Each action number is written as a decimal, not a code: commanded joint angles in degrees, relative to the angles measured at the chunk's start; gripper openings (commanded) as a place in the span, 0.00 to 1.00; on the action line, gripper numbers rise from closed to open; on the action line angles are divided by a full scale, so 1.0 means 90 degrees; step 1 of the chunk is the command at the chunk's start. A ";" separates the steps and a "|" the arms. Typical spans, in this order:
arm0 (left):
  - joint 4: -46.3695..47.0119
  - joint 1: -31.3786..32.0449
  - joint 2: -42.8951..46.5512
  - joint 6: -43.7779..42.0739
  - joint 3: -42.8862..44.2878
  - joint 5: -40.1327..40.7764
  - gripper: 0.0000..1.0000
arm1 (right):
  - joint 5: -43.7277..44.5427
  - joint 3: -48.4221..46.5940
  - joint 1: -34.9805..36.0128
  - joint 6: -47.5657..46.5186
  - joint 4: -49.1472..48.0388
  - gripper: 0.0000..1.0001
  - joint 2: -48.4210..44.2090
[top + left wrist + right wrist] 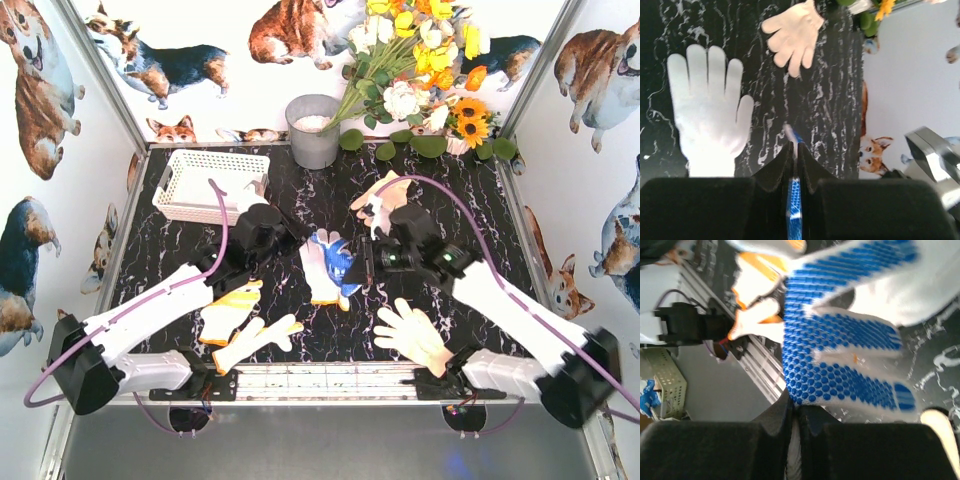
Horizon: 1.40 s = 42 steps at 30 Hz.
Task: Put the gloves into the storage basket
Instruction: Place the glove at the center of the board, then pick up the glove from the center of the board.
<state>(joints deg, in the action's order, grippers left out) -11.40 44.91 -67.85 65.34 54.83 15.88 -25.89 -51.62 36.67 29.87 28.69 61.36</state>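
The blue-patterned glove (330, 265) is at the middle of the black marble table, and both grippers grip it. My left gripper (298, 240) is shut on its left edge; blue-dotted fabric (794, 197) shows between the closed fingers (794, 146). My right gripper (358, 265) is shut on its right side; the dotted palm (850, 355) spreads above the closed fingers (796, 405). The white lattice storage basket (210, 185) stands at the back left. A yellow glove with orange cuff (232, 310) and a cream glove (255, 340) lie front left. Another cream glove (412, 335) lies front right, and a peach-tan glove (385, 195) behind the right gripper.
A grey metal bucket (313, 130) stands at the back centre beside a bunch of flowers (420, 70). Corgi-print walls close in the table on three sides. A metal rail (330, 380) with the arm bases runs along the near edge.
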 commanded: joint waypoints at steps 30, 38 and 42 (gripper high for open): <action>0.1881 0.0011 -0.1765 -0.2150 -0.1431 -0.2583 0.46 | 0.0280 0.1345 -0.1102 0.1897 -0.0731 0.61 0.1205; 0.1950 0.0011 -0.2564 -0.2150 -0.1074 -0.2881 0.35 | 0.0279 0.1447 -0.0926 0.2014 -0.1213 0.52 0.1821; 0.1991 0.0011 -0.2777 -0.2162 -0.1063 -0.2843 0.31 | 0.0418 0.1407 -0.0929 0.1976 -0.1295 0.47 0.2026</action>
<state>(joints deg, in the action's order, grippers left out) 3.97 44.93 -91.31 46.63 43.59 -8.82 -22.48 -38.35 28.10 47.03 21.54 78.48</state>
